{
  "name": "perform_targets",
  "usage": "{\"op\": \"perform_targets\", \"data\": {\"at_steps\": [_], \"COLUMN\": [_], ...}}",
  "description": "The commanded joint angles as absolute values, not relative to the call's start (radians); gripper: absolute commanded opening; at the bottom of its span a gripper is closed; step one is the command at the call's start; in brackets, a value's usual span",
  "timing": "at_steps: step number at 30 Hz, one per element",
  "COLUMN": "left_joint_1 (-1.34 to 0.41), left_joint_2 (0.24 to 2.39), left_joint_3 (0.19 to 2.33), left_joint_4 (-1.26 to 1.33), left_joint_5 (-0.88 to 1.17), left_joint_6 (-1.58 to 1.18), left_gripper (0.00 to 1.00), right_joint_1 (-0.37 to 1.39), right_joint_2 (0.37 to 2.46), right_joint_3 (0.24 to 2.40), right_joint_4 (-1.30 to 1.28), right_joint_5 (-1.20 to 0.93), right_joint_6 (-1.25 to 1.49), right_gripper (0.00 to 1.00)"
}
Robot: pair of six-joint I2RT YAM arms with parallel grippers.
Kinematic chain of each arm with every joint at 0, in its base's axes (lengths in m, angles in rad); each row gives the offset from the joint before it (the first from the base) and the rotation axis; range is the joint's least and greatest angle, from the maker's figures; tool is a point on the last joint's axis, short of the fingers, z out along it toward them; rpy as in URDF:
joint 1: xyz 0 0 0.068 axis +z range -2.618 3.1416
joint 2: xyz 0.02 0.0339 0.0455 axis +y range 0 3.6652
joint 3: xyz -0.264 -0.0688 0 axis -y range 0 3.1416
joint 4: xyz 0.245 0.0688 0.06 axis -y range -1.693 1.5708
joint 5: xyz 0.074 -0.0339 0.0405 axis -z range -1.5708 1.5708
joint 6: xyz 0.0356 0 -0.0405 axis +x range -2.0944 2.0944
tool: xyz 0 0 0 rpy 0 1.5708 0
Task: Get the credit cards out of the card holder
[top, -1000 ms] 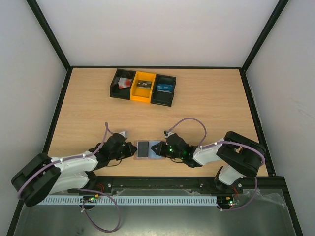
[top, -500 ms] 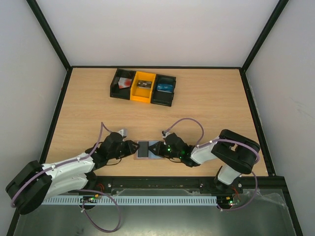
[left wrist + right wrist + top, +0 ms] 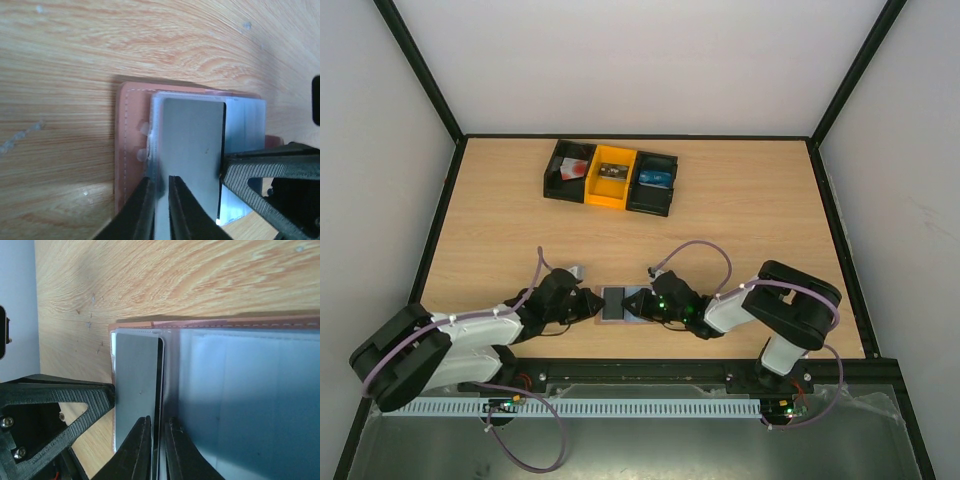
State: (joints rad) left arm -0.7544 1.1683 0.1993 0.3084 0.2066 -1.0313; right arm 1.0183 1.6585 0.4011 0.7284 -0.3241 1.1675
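Observation:
The card holder (image 3: 628, 296) lies flat near the table's front edge, with its brown rim (image 3: 127, 150) showing. A grey card (image 3: 192, 150) sits in its left clear pocket. My left gripper (image 3: 160, 179) has its jaws nearly together astride that pocket's left edge. My right gripper (image 3: 157, 421) is nearly closed astride the grey card's (image 3: 136, 390) dark right edge, beside the grey-blue right pocket (image 3: 250, 405). The two grippers (image 3: 593, 302) (image 3: 642, 303) face each other across the holder. A reddish credit card (image 3: 576, 170) and a blue one (image 3: 655, 178) lie in the far bins.
Three bins stand in a row at the back: a black one (image 3: 560, 180), an orange one (image 3: 610, 190) with something small inside, and another black one (image 3: 650, 198). Black frame rails border the table, and the arm bases sit at its near edge.
The left arm shifted a little, its gripper staying at the holder's left end. Both pairs of jaws have parted slightly from fully shut. The holder has not moved.

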Motion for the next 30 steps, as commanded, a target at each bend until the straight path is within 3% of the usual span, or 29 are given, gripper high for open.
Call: {"op": "perform_targets", "data": {"at_steps": [1, 6, 10, 13, 25, 30], "left_joint_1": [-0.756, -0.756, -0.756, -0.756, -0.756, -0.757], "left_joint_2": [1.175, 1.159, 1.114, 1.086, 1.105, 1.136], "left_joint_3": [0.204, 0.226, 0.251, 0.253, 0.269, 0.266], "left_joint_4": [0.299, 0.253, 0.211, 0.228, 0.212, 0.239], "left_joint_5": [0.204, 0.202, 0.201, 0.216, 0.185, 0.207], "left_joint_6": [-1.001, -0.99, -0.988, -1.004, -1.007, -0.996], "left_gripper": [0.08, 0.06, 0.21, 0.25, 0.27, 0.21], "right_joint_1": [1.014, 1.014, 1.014, 1.015, 1.015, 1.014], "right_joint_2": [1.681, 1.693, 1.689, 1.689, 1.687, 1.677], "right_joint_3": [0.42, 0.431, 0.426, 0.417, 0.432, 0.419], "right_joint_4": [0.745, 0.752, 0.752, 0.755, 0.724, 0.729], "right_joint_5": [-0.32, -0.327, -0.323, -0.319, -0.321, -0.314], "right_joint_6": [1.154, 1.155, 1.156, 1.158, 1.139, 1.153], "right_gripper": [0.09, 0.09, 0.09, 0.09, 0.09, 0.09]}}
